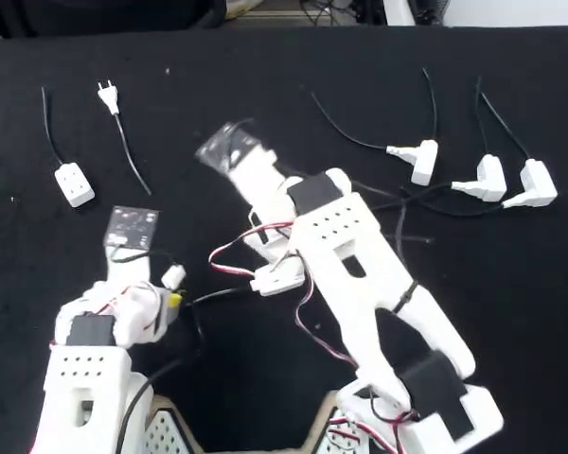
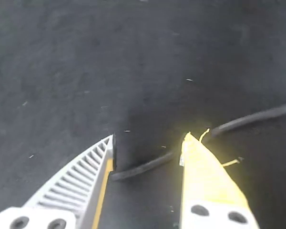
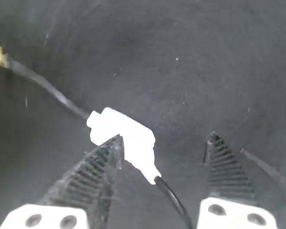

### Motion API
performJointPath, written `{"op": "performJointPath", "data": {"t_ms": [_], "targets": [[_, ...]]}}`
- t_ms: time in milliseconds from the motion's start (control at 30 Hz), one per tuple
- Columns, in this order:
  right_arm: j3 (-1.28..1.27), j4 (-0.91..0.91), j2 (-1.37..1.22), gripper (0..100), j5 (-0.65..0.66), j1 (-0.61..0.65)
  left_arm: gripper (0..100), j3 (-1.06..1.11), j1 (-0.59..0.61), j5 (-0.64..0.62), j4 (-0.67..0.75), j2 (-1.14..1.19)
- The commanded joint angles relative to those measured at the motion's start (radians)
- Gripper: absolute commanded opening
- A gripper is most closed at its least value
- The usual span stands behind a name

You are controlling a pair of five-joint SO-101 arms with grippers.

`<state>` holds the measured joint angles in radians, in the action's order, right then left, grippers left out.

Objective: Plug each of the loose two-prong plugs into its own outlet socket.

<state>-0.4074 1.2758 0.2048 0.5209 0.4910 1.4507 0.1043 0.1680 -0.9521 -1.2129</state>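
Both arms hang low over the black cloth-covered bench. The right claw is released, and a white plastic plug body with black cable at each end lies beside one ribbed black finger. The left claw is also spread, over a thin black cable. Far off to the left, a small white two-prong plug lies apart from a white square socket.
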Motion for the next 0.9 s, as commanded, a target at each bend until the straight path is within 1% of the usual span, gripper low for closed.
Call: {"op": "performJointPath", "data": {"t_ms": [0,100,200,367,467,533,600,633,700,767,833,867], "targets": [[-0.035,0.015,0.027,25.6,0.261,0.044,23,-0.065,0.137,-0.106,0.020,-0.012],[-0.087,0.011,-0.013,25.7,0.382,0.068,23,-0.085,0.246,-0.167,0.025,-0.012],[-0.131,-0.021,-0.065,25.7,0.470,0.069,23,-0.097,0.303,-0.195,0.025,-0.012],[-0.168,-0.075,-0.173,25.5,0.592,0.066,23,-0.097,0.306,-0.195,0.025,-0.012],[-0.157,-0.112,-0.237,25.4,0.624,0.063,23,-0.097,0.305,-0.195,0.025,-0.012],[-0.148,-0.144,-0.278,25.2,0.623,0.060,23,-0.096,0.305,-0.195,0.025,-0.012],[-0.136,-0.158,-0.306,20.4,0.618,0.044,23,-0.096,0.305,-0.195,0.025,-0.012],[-0.125,-0.164,-0.315,15.0,0.594,0.034,23,-0.096,0.305,-0.195,0.025,-0.012],[-0.085,-0.163,-0.323,0.5,0.509,0.008,23,-0.096,0.305,-0.195,0.025,-0.012],[-0.050,-0.150,-0.314,4.4,0.416,-0.043,23,-0.096,0.305,-0.195,0.025,-0.012],[-0.010,-0.132,-0.280,0.6,0.353,-0.110,23,-0.096,0.305,-0.195,0.025,-0.012],[0.012,-0.121,-0.255,1.5,0.328,-0.150,23,-0.096,0.305,-0.195,0.025,-0.012]]}}
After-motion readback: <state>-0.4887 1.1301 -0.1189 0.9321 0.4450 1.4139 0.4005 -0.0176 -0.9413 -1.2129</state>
